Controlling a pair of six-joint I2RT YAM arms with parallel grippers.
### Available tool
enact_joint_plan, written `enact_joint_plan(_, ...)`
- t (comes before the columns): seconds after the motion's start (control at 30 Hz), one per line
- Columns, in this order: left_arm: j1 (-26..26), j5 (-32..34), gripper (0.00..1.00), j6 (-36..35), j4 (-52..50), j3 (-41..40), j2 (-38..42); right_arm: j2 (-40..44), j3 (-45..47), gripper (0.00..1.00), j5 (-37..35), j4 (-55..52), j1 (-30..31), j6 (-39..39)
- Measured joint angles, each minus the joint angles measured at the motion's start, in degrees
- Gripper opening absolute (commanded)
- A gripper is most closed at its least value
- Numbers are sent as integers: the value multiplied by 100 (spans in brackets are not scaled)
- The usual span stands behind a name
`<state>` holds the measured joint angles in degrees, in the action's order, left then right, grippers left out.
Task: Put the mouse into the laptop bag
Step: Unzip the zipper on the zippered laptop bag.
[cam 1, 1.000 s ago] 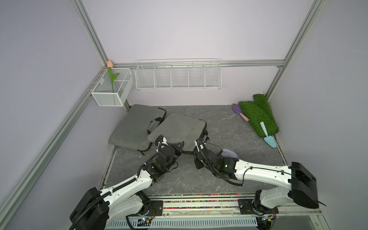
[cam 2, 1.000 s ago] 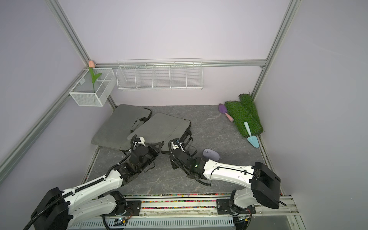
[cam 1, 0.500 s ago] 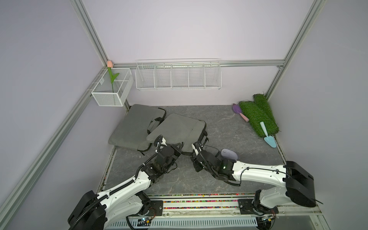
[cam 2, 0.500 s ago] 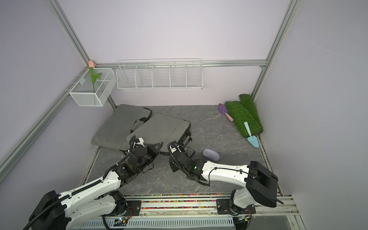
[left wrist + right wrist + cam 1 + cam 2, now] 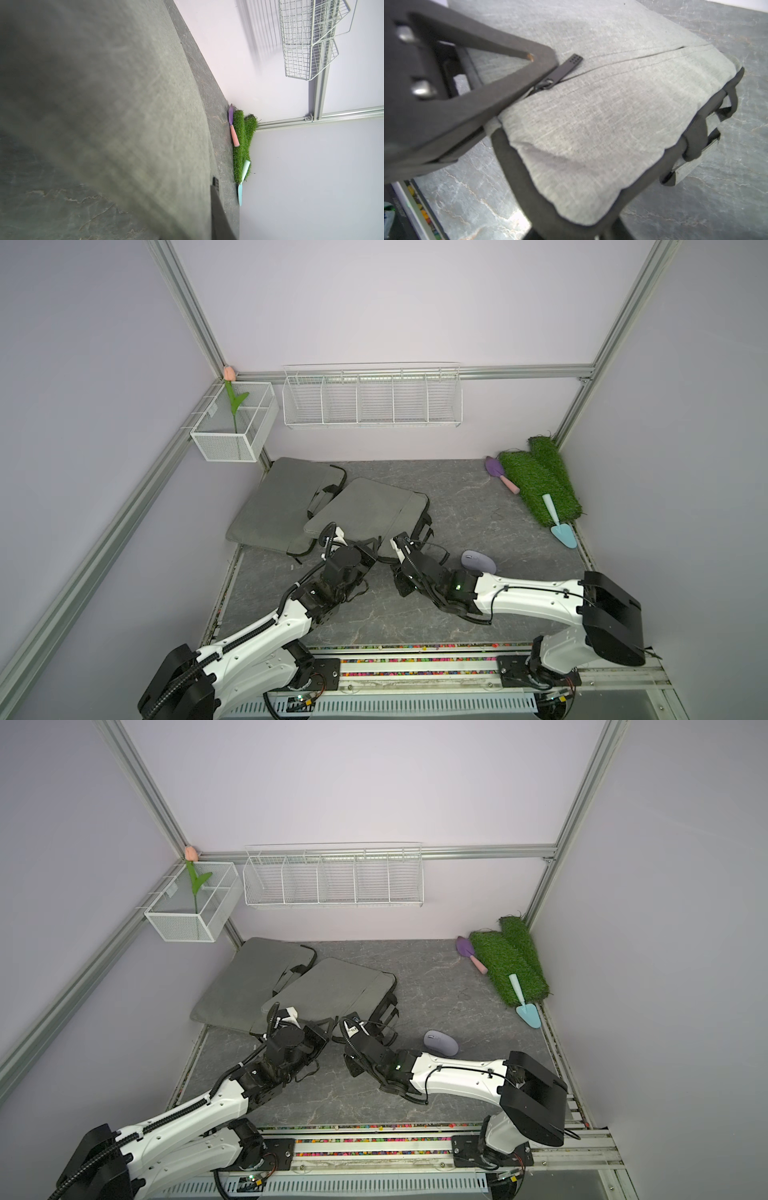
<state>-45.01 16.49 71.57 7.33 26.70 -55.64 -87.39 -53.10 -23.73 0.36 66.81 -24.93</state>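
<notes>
- Down at the front edge of the nearer grey fabric laptop bag (image 5: 374,506), both arms crowd one spot. The left gripper (image 5: 370,551) looks pressed nearly together right by the black zip pull (image 5: 566,68), though I can't see whether cloth is caught in it.
- The right gripper (image 5: 400,578) hovers just beside it; it is partly open. That close, the two could knock each other.
- The zip looks closed along its seam. A tug may drag or lift the soft bag, which overlaps a second grey bag (image 5: 282,497), instead of running the slider.
- Loose black straps (image 5: 699,133) could snag a finger.
- The lilac domed mouse (image 5: 478,562) sits on the dark stone-look worktop (image 5: 457,497), outside the bag and near the right forearm. A swing could shove it, and its smooth shell may slip out of a pinch.
</notes>
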Motion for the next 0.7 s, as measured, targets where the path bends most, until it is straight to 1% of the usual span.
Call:
enact_joint_plan(0.13,2,9,0,-2,-2,0,20,0,-15,15,-26,-33,7,4)
enact_joint_plan(0.3,0,22,0,-2,-42,0,46,37,35,14,-24,-15,7,11)
enact_joint_plan(0.33,-2,20,0,-2,-42,0,50,61,66,8,-22,2,9,11)
enact_joint_plan(0.37,-4,20,0,-2,-39,0,52,83,87,6,-15,22,11,22)
enact_joint_plan(0.47,-4,20,0,9,-37,0,57,116,116,6,0,79,9,57)
enact_joint_plan(0.5,-2,20,0,15,-37,0,57,120,118,8,4,83,9,66)
enact_joint_plan(0.57,-2,20,0,17,-37,0,57,122,131,22,33,98,9,101)
enact_joint_plan(0.7,-2,20,0,17,-37,0,59,131,136,28,116,107,4,146)
